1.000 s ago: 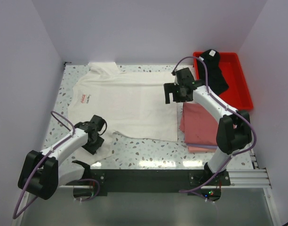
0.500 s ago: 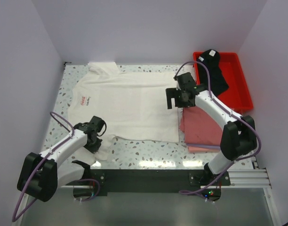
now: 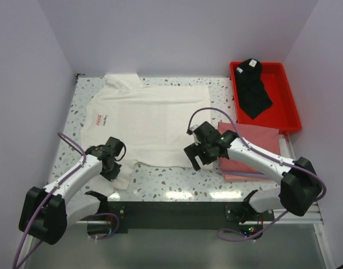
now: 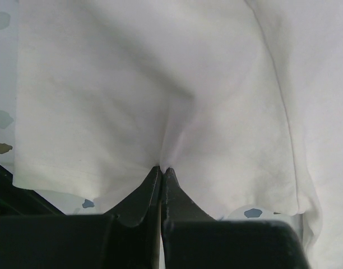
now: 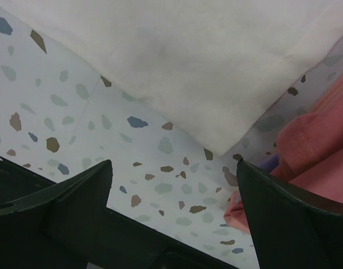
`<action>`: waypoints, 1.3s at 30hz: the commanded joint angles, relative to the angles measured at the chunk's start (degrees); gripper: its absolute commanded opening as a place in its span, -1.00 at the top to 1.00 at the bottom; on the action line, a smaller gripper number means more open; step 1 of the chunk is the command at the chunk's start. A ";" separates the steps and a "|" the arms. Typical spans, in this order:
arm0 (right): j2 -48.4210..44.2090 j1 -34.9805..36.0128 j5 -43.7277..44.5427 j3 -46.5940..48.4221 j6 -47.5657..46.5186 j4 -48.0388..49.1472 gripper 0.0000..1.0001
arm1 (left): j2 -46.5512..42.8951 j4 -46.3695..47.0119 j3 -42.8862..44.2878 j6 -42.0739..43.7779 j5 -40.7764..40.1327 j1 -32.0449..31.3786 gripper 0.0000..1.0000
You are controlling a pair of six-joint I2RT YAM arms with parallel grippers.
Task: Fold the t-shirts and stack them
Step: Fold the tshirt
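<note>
the white cloth t-shirt with a small red print [image 3: 152, 120] lay spread flat and unfolded across the middle of the speckled terrazzo counter [image 3: 160, 182], neck toward the left and hem toward the right. just beside that hem sat a stack of folded salmon-pink t-shirts [image 3: 253, 148], and a crumpled black t-shirt [image 3: 253, 89] lay in the red plastic tray [image 3: 293, 112] at the far right corner. the left claw [image 3: 114, 165] was clamped on the white shirt's near sleeve, with cloth puckered between its tips in the wrist view. the right claw [image 3: 192, 158] hung above the shirt's near hem corner with its fingers spread wide and nothing between them. by the look of it, the pink shirts were done. the white one had no fold in it yet, though both arms seemed placed to lift its near edge. the black one was untouched, so most of the work was left.
</note>
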 commanded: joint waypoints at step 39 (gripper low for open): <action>19.76 1.20 6.65 7.60 -2.30 -3.97 0.77 | 1.96 -1.55 9.31 2.88 -7.60 -0.21 1.00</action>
